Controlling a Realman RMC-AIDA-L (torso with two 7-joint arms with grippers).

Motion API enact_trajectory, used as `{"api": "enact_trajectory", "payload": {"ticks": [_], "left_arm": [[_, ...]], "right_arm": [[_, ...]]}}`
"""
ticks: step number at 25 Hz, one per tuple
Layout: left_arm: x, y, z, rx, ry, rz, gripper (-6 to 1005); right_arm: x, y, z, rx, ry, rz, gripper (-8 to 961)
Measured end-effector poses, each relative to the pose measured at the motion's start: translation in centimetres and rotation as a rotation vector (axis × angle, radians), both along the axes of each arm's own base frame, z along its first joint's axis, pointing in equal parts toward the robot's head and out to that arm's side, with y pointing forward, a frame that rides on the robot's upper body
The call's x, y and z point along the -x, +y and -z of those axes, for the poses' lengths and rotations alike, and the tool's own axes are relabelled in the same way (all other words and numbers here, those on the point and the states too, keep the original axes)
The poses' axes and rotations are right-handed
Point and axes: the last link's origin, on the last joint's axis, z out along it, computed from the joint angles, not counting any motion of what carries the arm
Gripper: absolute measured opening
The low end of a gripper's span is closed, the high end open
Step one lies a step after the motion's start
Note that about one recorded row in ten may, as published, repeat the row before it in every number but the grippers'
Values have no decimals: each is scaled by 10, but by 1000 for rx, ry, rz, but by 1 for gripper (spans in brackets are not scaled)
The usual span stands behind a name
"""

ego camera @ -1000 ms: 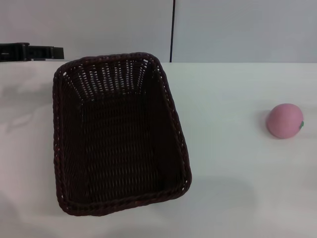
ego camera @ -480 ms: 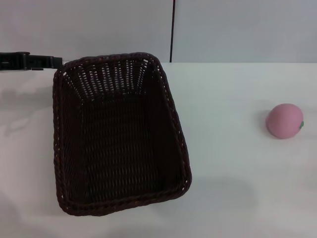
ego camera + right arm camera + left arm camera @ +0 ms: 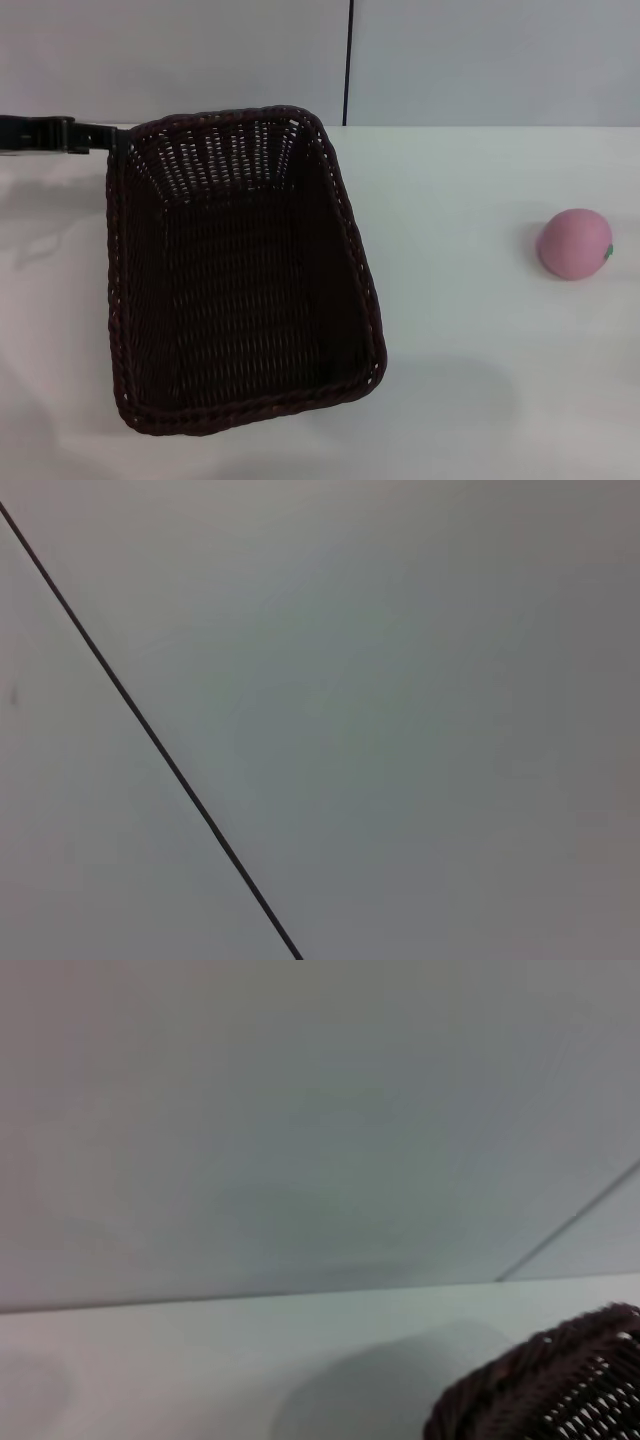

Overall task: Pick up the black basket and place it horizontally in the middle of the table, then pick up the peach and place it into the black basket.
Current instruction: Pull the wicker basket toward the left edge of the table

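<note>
Currently the left tool (image 3: 95,135) sits at upper left of the head view, touching the black basket's (image 3: 240,270) far-left corner; finger state unreadable. Basket's long axis runs top-to-bottom, left of centre on the surface (image 3: 470,330). Peach (image 3: 574,243) far right.

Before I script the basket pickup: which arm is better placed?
Left. The left gripper sits beside the black basket's far left corner; the right arm isn't in view.
</note>
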Motion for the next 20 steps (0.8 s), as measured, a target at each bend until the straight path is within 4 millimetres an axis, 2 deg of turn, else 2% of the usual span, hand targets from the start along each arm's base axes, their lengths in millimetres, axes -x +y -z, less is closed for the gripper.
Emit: {"api": "enact_trajectory", "payload": {"ticks": [20], "left_arm": [[5,5,8,6,29,-3,700]], "right_arm": [[0,0,0,0,0,0,616]]}}
